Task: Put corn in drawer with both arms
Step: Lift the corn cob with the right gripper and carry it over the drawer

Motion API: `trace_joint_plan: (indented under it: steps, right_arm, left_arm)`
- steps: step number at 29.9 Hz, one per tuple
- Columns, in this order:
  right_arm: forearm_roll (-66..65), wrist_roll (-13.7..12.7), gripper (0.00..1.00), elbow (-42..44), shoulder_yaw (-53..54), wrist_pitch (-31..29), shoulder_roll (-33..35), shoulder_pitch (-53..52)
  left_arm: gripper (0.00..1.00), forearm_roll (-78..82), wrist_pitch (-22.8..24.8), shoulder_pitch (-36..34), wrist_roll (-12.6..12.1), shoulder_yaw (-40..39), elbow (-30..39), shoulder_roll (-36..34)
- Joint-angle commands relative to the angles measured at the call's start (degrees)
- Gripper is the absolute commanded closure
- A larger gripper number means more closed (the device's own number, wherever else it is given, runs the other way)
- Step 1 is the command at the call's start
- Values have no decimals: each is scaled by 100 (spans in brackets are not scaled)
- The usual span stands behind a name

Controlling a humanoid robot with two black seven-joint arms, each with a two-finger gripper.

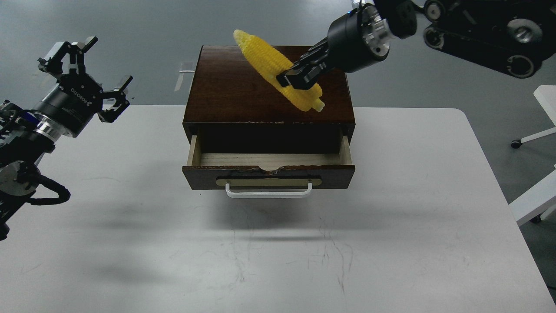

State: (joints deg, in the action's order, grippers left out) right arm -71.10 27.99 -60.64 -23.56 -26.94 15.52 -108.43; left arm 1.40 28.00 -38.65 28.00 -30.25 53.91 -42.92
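Observation:
The yellow corn [271, 65] hangs tilted in the air over the top of the dark brown wooden box [234, 91], its tapered tip up and left. My right gripper [294, 78] is shut on the corn's lower half and reaches in from the upper right. The drawer [268, 167] is pulled partly out, with pale wood inside, a brass plate and a white bar handle [268, 191]; it looks empty. My left gripper [84, 71] is open and empty, held above the table's far left edge, well left of the box.
The box stands at the back middle of the white table [278, 252]. White furniture legs [534, 200] stand beyond the table's right edge. Grey floor lies behind the table.

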Motion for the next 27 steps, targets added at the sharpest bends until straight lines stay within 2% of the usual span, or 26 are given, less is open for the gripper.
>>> trace_joint_plan:
  steps: [1,5,8,21,27]
  right_arm:
    - [-105,1,85,-105,-297,292,-417,-55]
    - [-728,1,85,-290,-631,995,-602,-160]
    - [-1159,1,85,-544,-773,1313,-611,-222]
    - [-1583,1,85,-765,-1484,2104,-602,-301]
    - [-1574,1,85,-721,-1608,2131,-602,-179]
  left_arm:
    - [2,1,0,6,0,-42,-3,-6]
    - [2,1,0,6,0,-95,-3,-6]
    - [2,1,0,-3,0,-95,-3,-6]
    - [2,10,0,6,0,-104,5,-32]
    - [2,1,0,6,0,-104,5,-32]
